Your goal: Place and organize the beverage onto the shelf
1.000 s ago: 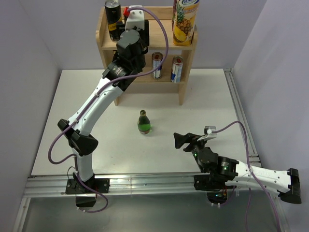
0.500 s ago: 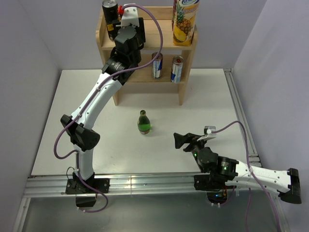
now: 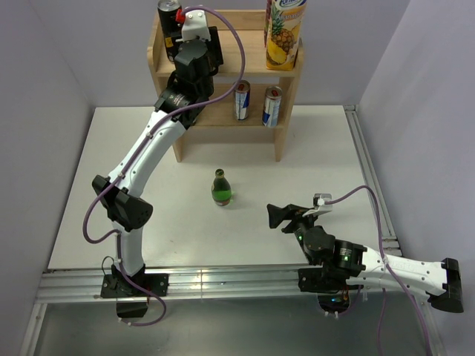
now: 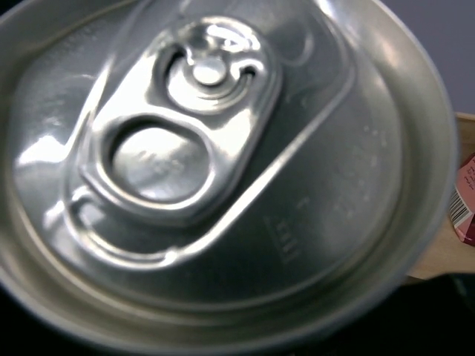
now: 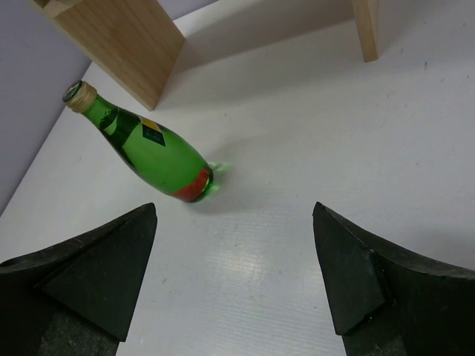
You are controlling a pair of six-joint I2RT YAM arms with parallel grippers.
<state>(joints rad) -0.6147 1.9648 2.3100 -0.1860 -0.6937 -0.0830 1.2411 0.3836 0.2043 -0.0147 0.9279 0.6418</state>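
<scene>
The wooden shelf stands at the back of the table. My left gripper is at the left end of its top board, shut on a black can. The can's silver lid fills the left wrist view and hides the fingers. A pineapple juice carton stands at the top right. Two cans stand on the lower tier. A green bottle stands on the table in front of the shelf. My right gripper is open and empty to the bottle's right; the bottle lies ahead-left of its jaws.
The shelf's side panels reach down to the white table. A strip of shelf wood shows beside the can. Grey walls close in the left, right and back. A metal rail runs along the near edge.
My left arm has shifted slightly to the left along the shelf's top board, and the black can has shifted left with it. The right arm and the green bottle have not moved.
</scene>
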